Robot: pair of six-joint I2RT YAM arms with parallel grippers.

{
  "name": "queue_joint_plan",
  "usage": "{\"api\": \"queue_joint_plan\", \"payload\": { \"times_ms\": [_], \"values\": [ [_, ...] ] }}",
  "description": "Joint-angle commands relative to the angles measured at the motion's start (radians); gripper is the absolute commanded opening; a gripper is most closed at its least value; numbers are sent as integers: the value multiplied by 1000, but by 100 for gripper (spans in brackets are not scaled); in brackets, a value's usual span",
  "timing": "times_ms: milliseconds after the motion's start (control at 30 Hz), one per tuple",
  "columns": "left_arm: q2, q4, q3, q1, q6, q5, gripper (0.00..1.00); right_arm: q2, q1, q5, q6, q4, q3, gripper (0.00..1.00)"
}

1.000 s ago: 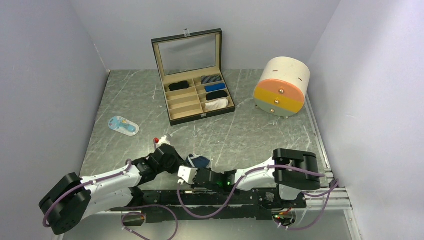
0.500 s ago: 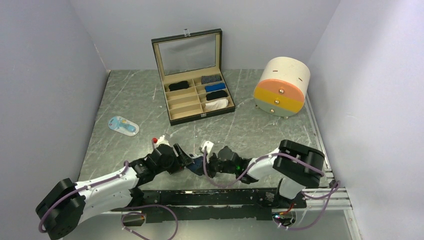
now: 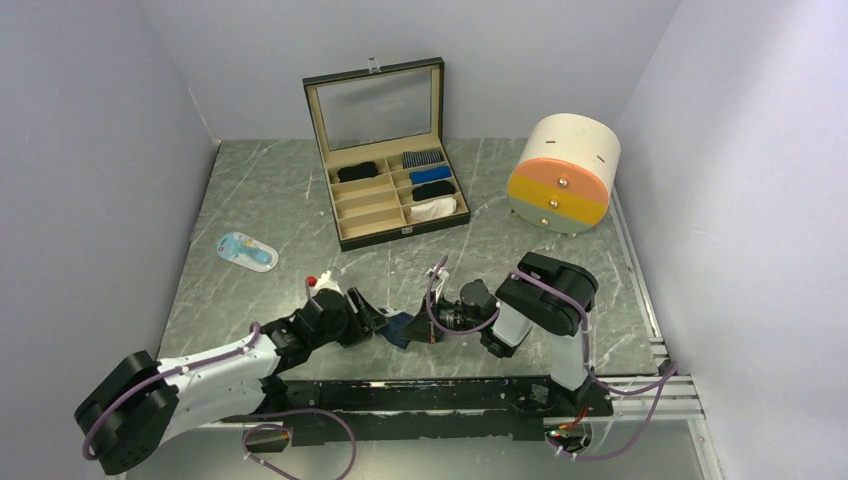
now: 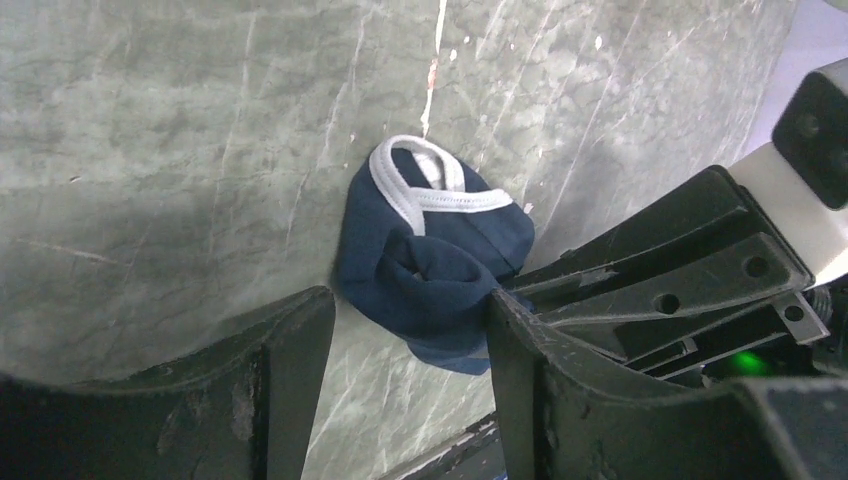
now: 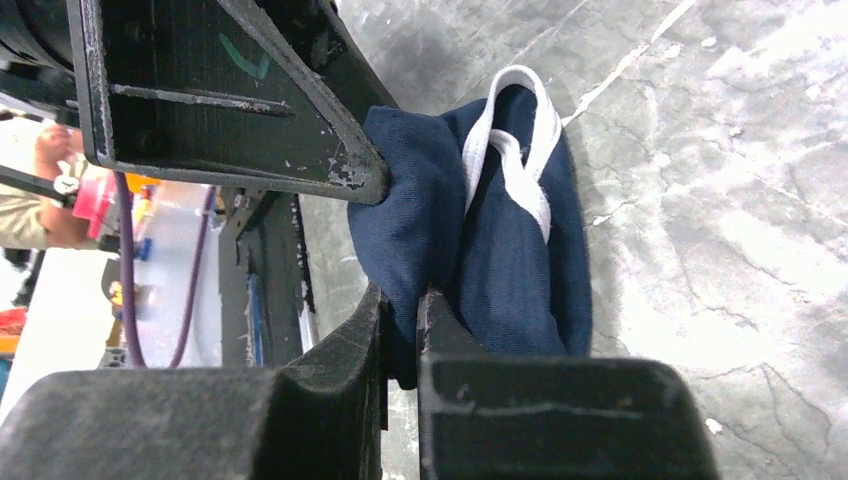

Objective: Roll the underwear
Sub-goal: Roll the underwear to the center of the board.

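The right gripper [image 5: 400, 310] is clenched on a fold of the navy underwear [image 5: 500, 230]. In the right wrist view its two fingers stand almost together with dark cloth pinched between them. The left gripper [image 4: 405, 305] is released, jaws apart. The bundle sits at the gap between its fingertips, and one finger [image 4: 520, 350] touches the cloth on the side where the right gripper comes in. The other finger [image 4: 300, 340] stands just clear of it.

The navy underwear [image 4: 430, 250] is a bunched lump, not a tidy roll. Its white trim [image 4: 430, 195] loops over the part farthest from the left gripper. In the top view the underwear [image 3: 404, 325] rests on the grey marbled counter [image 3: 500, 260], well in front of the open organizer box [image 3: 345, 230]. The left gripper [image 3: 385, 318] and right gripper [image 3: 428, 322] meet it from opposite sides.

The box stands with its glass lid raised. The rear compartment of its left column holds the black underwear [image 3: 357, 172]. Its right column holds, from rear to front, a grey striped bundle [image 3: 422, 158], a blue roll [image 3: 430, 174], a black cloth roll [image 3: 433, 189] and a white bundle [image 3: 433, 208].

To the right of the box stands a round cream drawer unit [image 3: 563, 175] with orange and yellow fronts. To the box's front left, a small blue and white packet [image 3: 245, 250] lies flat on the counter.
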Motion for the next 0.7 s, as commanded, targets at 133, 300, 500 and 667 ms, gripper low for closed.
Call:
{"api": "queue_joint_plan", "payload": {
  "times_ms": [133,300,500,667],
  "values": [
    [76,110,-75,-3,-56,17,69,65,-15,-38,69,15,-27,10],
    [128,114,-89,-2,-96,-8,65,43,-15,-27,42,-40,-17,12],
    [225,81,-78,-3,-52,-44,36,-34,-14,-16,-11,-146,-8,31],
    [211,56,-65,-3,-20,-56,27,-224,-7,48,-180,-474,54,44]
  ]
}}
